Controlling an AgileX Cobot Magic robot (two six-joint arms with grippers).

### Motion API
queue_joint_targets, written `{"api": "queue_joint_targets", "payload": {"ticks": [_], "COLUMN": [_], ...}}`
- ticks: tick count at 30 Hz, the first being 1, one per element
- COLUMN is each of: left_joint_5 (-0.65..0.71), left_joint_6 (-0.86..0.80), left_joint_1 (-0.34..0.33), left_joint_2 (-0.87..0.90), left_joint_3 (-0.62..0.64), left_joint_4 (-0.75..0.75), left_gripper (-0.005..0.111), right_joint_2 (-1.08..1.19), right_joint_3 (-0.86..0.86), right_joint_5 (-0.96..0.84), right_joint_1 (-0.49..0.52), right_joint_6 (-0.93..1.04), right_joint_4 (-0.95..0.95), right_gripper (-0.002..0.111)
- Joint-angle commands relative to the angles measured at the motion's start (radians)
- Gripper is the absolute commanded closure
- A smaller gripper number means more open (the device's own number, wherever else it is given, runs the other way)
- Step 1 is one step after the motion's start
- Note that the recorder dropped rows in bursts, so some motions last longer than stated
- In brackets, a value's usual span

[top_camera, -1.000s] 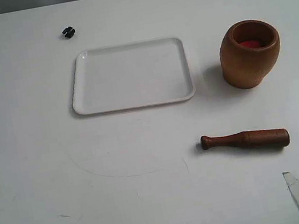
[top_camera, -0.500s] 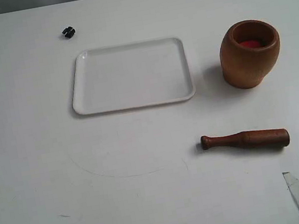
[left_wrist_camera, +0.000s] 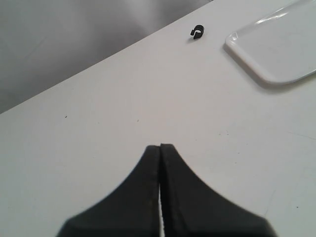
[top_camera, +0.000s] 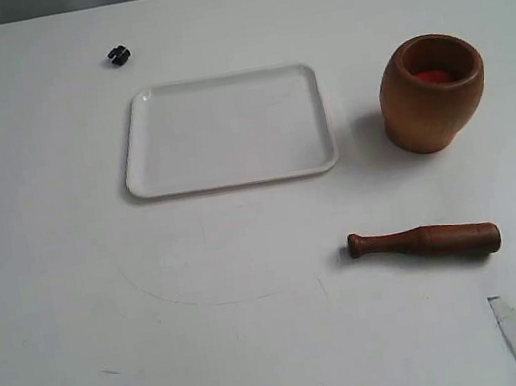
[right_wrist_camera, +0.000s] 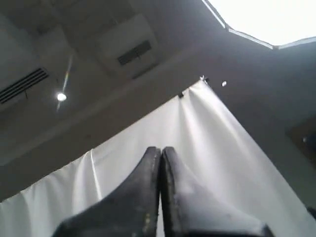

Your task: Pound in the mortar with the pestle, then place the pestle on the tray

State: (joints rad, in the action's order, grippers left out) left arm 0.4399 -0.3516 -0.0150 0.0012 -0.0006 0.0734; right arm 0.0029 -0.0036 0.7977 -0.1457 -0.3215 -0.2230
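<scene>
Left claw (left_wrist_camera: 160,148) is clenched on nothing over the tabletop (left_wrist_camera: 98,113), so I judge that no step of the task is begun. From left to right in the exterior view, the white tray (top_camera: 234,179) holds nothing, the pestle (top_camera: 424,241) lies flat on the tabletop apart from the mortar (top_camera: 436,112), and the mortar stands upright with something red (top_camera: 432,77) inside. Right claw (right_wrist_camera: 161,149) is also clenched and empty, pointed up at a ceiling (right_wrist_camera: 74,39), so grasping, pounding and placing are all left.

Tray (left_wrist_camera: 276,49) cropped (black bit (left_wrist_camera: 197,32), perhaps a clip)
</scene>
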Motion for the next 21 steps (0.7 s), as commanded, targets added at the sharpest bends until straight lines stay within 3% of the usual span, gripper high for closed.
{"api": "queue_joint_targets", "payload": {"ticks": [1, 3, 8, 16, 21], "left_joint_5": [-0.003, -0.003, -0.003, -0.003, -0.003], "left_joint_6": [0.008, 0.008, 0.008, 0.008, 0.008], "left_joint_1": [0.008, 0.008, 0.008, 0.008, 0.008], "left_joint_2": [-0.001, -0.001, -0.001, -0.001, -0.001], "left_joint_3": [0.001, 0.001, 0.001, 0.001, 0.001], "left_joint_4": [-0.007, -0.007, -0.007, -0.007, -0.007], "left_gripper": [0.107, 0.107, 0.107, 0.107, 0.107], "right_joint_2": [0.046, 0.174, 0.490, 1.063, 1.385], "right_joint_3": [-0.021, -0.101, -0.283, -0.796, -1.083], "right_joint_5": [-0.020, -0.134, -0.232, -1.064, -1.576], "right_joint_1": [0.006, 0.006, 0.006, 0.004, -0.047], "right_joint_6": [0.182, 0.236, 0.236, 0.273, 0.618], "right_joint_4": [0.104, 0.237, 0.231, 0.243, 0.069], "right_gripper": [0.108, 0.108, 0.108, 0.108, 0.108]}}
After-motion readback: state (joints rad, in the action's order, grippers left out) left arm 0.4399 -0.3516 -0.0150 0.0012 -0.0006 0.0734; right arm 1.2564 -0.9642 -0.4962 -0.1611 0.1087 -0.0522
